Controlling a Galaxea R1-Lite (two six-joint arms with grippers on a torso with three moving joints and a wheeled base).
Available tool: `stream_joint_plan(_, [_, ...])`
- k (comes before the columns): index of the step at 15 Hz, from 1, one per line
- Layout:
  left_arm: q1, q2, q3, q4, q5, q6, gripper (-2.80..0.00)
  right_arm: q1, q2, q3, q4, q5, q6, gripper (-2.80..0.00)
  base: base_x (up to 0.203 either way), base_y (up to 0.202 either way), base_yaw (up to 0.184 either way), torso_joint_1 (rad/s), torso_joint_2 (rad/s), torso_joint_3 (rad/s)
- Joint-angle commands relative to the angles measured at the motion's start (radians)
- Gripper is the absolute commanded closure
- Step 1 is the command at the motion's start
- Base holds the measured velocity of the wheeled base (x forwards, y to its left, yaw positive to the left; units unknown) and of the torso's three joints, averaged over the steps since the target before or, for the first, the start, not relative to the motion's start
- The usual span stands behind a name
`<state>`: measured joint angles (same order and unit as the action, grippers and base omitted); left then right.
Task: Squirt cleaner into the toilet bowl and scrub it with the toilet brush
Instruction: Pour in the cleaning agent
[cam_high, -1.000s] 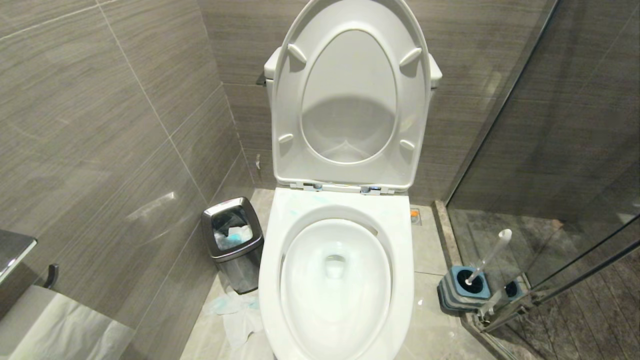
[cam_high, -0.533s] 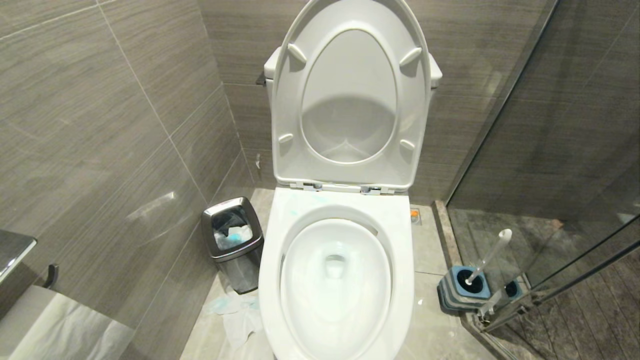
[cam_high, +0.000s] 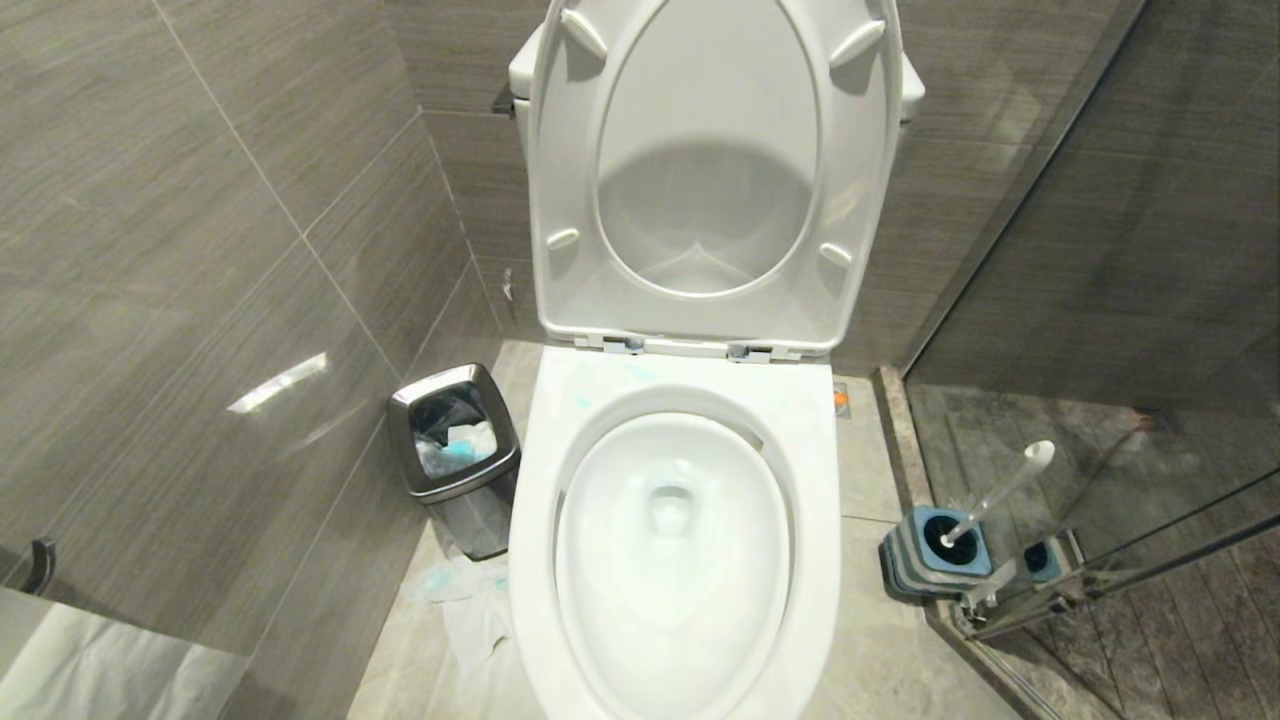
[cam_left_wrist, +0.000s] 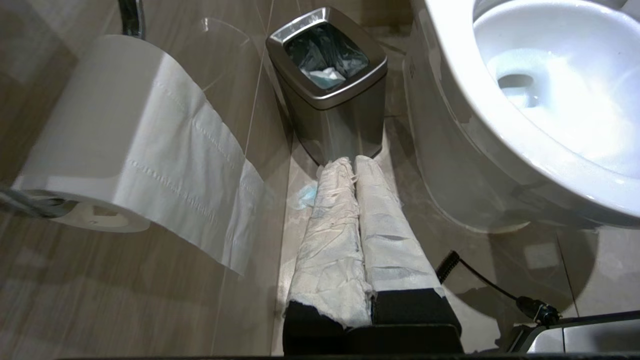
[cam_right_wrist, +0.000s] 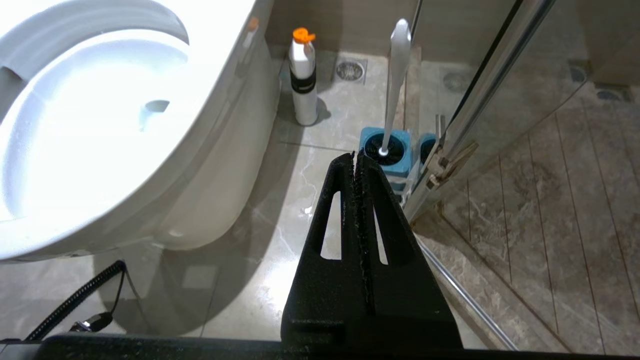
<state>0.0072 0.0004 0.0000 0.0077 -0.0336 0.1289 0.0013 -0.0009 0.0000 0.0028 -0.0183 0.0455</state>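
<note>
The whole view has tilted downward; the white glossy ceramic toilet bowl (cam_high: 672, 540) itself hasn't moved. The left gripper (cam_left_wrist: 354, 162) and right gripper (cam_right_wrist: 355, 156) are both pinched closed, empty.

The left gripper (cam_left_wrist: 354, 162), wrapped in white paper, is seen pressed shut at lower centre. A steel bin (cam_left_wrist: 330, 95) stands above it, the toilet bowl (cam_left_wrist: 550, 85) upper right, a paper roll (cam_left_wrist: 125, 140) left.

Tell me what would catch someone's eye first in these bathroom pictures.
The open white toilet bowl fills the middle, its seat and lid raised against the tank. On the floor to its right the toilet brush leans in a blue-topped holder by the glass door. On the other side stands a small steel bin with crumpled tissue beside it.
</note>
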Motion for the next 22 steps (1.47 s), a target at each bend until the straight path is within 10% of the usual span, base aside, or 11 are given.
stream_joint_plan(1, [0.000,0.000,0.000,0.002,-0.002,0.003,0.00,0.000,0.001,0.002,0.000,0.000,0.000,0.00,0.000,0.000,0.000,-0.001,0.00,-0.204])
stream_joint_plan(22, [0.000,0.000,0.001,0.000,0.001,-0.016,0.00,0.000,0.001,0.002,0.000,0.000,0.000,0.00,0.000,0.000,0.000,0.004,0.00,-0.198])
